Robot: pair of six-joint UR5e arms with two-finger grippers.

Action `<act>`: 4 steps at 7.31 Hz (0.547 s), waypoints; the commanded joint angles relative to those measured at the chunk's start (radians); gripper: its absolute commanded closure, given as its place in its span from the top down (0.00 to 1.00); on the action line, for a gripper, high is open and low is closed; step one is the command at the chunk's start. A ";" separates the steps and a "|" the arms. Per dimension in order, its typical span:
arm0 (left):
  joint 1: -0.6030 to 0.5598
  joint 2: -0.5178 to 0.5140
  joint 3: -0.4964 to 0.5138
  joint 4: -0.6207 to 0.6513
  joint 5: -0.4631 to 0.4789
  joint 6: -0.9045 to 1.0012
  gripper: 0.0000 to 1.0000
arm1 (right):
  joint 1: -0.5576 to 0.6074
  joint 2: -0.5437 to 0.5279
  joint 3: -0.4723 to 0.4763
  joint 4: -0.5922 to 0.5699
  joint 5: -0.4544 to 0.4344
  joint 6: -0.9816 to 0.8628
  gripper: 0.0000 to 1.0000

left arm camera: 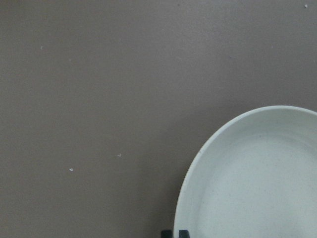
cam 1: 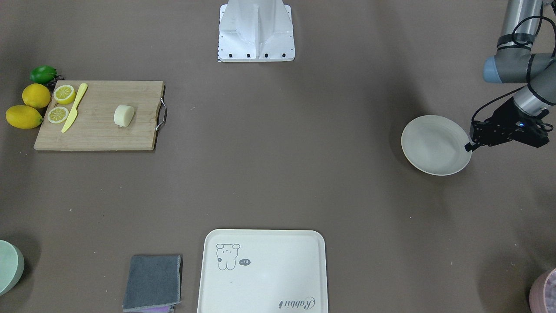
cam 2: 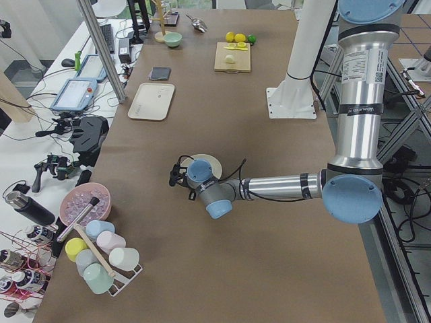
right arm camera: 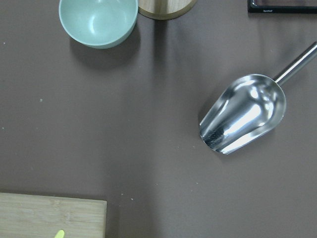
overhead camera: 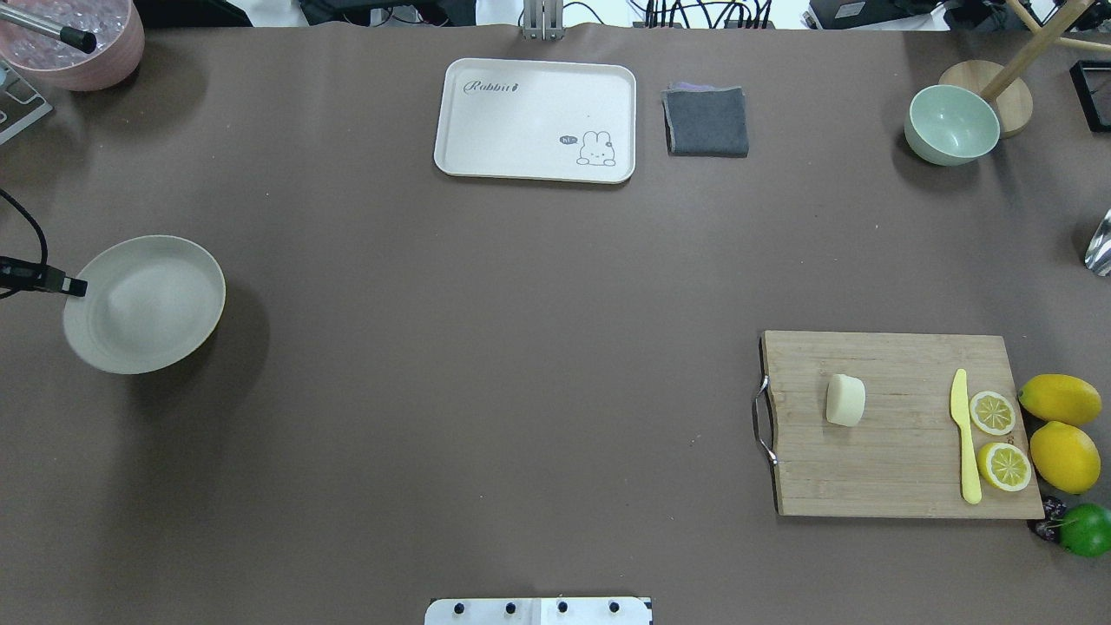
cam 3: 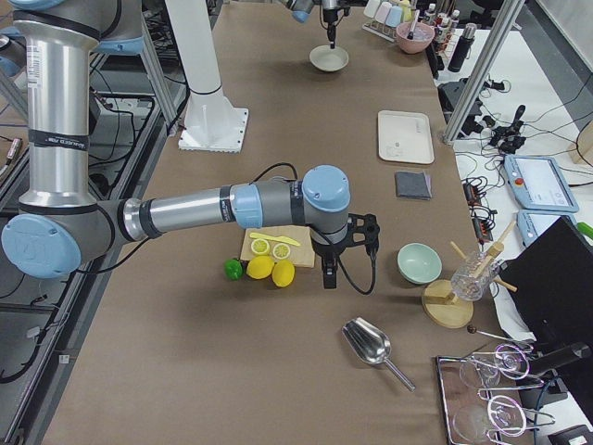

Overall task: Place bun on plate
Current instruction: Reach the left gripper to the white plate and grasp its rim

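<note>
Bun (overhead camera: 845, 400) sits on the wooden cutting board (overhead camera: 894, 473) on the robot's right side of the worktop (overhead camera: 486, 365), roughly mid-board, nearer the end with the metal handle. It is well apart from the plate (overhead camera: 143, 304), which is at the far left side. Left claw (overhead camera: 76, 286) is at the plate's outer rim. In the left wrist view its two fingertips (left arm camera: 167, 233) sit close together with the rim passing between them, so it looks clamped on the plate edge. The plate itself has nothing on it. Right claw (cam 3: 327, 276) shows only in the right side view, hanging just off the board's end near the lemons, so can't tell if it's apart or together. Also on the board: yellow knife (overhead camera: 965, 438) and 2 lemon slices (overhead camera: 992, 412) beside it. 2 whole lemons (overhead camera: 1059, 398) and a lime (overhead camera: 1087, 529) lie just off the board's right edge. Cream tray (overhead camera: 521, 113), grey cloth (overhead camera: 706, 121) and green bowl (overhead camera: 951, 125) are along the far edge. Metal scoop (right arm camera: 245, 113) lies on the worktop in the right wrist view.
</note>
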 commanded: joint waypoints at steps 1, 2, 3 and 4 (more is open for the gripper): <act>-0.048 -0.044 -0.105 0.170 -0.063 -0.020 0.00 | -0.110 0.041 0.045 0.007 0.007 0.138 1.00; -0.041 -0.076 -0.164 0.206 -0.046 -0.126 0.00 | -0.188 0.045 0.081 0.017 -0.003 0.223 1.00; 0.002 -0.135 -0.185 0.206 -0.010 -0.275 0.00 | -0.250 0.050 0.094 0.103 -0.022 0.332 1.00; 0.083 -0.163 -0.202 0.206 0.079 -0.352 0.00 | -0.339 0.049 0.099 0.226 -0.051 0.511 1.00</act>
